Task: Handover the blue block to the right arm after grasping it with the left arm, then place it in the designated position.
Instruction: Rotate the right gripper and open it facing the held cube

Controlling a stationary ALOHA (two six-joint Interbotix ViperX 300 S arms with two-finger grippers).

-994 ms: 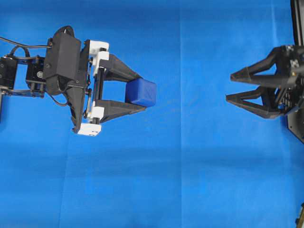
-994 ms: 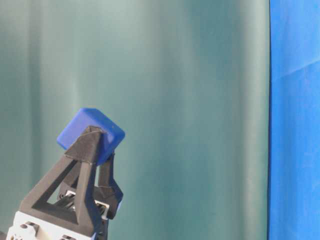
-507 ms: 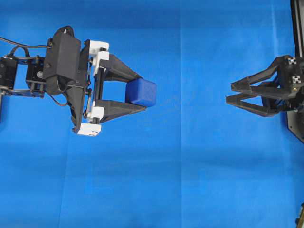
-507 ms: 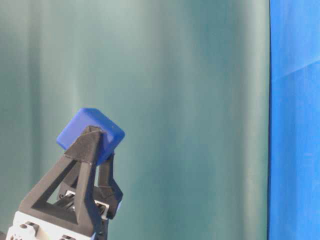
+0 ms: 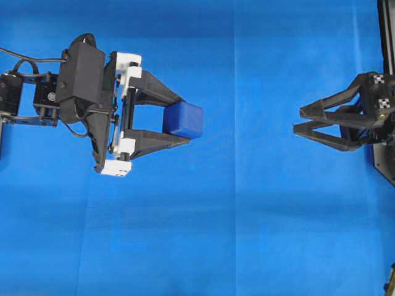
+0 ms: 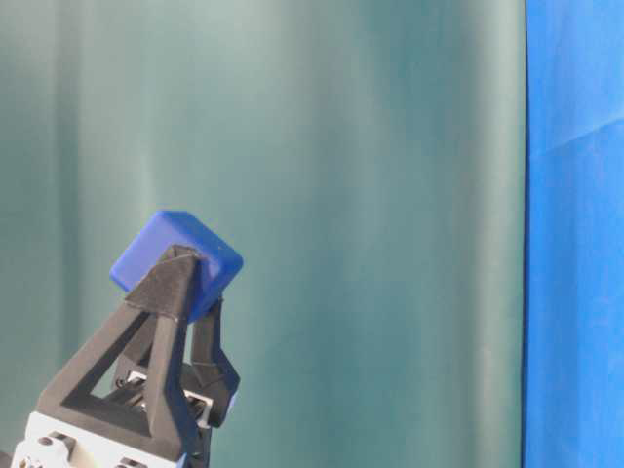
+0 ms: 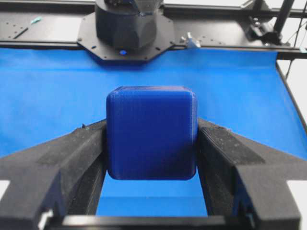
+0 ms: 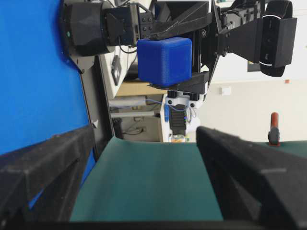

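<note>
Above the blue cloth (image 5: 247,234): blue block (image 5: 184,119) clamped at left gripper (image 5: 179,121) fingertips, raised clear. Right gripper (image 5: 297,121) spread, empty, well apart. Judged light, rigid, smooth; free faces best for taking hold

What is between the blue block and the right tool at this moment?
Nothing. In the overhead view only bare blue cloth lies between the blue block, held by the left tool, and the open right tool.
</note>
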